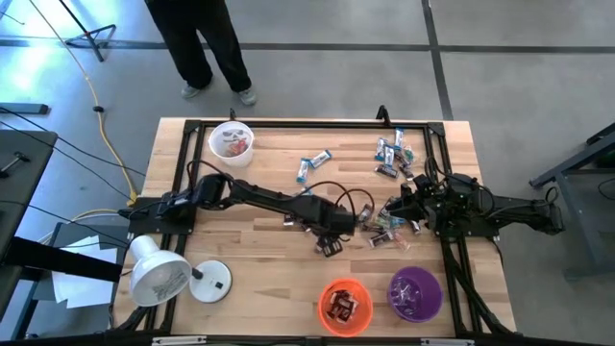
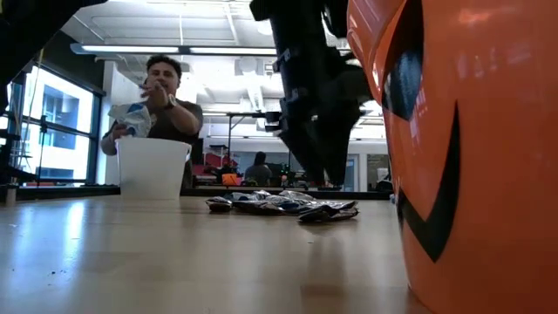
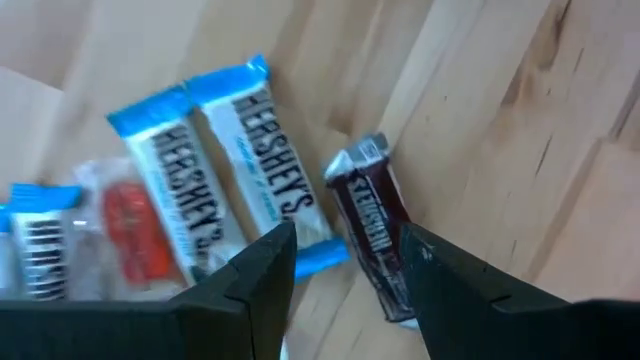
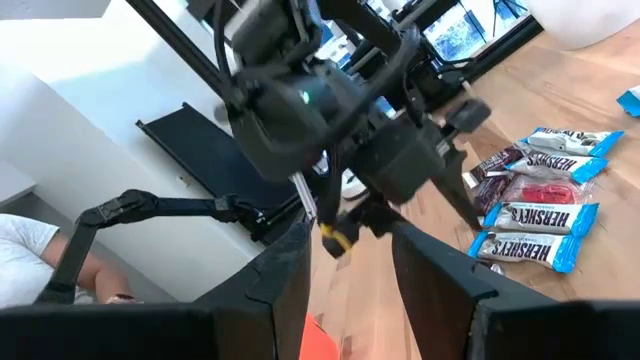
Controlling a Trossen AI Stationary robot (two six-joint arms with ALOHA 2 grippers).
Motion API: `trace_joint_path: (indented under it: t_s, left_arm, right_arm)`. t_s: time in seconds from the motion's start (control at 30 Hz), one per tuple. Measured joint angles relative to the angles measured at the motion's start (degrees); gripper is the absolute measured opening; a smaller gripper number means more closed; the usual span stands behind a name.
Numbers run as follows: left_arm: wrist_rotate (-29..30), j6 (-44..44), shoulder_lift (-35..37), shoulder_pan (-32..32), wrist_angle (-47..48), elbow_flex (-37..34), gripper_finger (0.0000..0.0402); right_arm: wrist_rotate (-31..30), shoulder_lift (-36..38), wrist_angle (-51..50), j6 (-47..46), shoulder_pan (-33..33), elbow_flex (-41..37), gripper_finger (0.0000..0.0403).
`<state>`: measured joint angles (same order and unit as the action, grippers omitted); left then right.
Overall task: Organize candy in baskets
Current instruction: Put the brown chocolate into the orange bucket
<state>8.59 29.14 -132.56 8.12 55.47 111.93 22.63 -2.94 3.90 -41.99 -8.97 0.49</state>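
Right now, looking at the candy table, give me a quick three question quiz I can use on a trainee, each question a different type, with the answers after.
1. True or false: the orange basket already has candy in it.
2. Multiple choice: in the left wrist view, the left gripper hangs with open jaws over which candy? A) a dark brown bar B) a purple lollipop C) a green gumdrop
3. Fill in: the purple basket stands beside the ____ basket at the table's near edge.

Key
1. True; dark wrappers lie inside it.
2. A; the dark brown bar lies between the fingers, next to blue-and-white bars.
3. Orange.
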Motion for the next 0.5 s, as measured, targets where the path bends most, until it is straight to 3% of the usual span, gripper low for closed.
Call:
trace_joint_path:
  t_s: [0.5]
  left_arm:
    - [1.04,2.21,-1.39,0.75,0.57,0.01,0.0168]
  right_arm:
    - [0.0,-0.02,0.0,-0.01,0.02,0.0,0.0138]
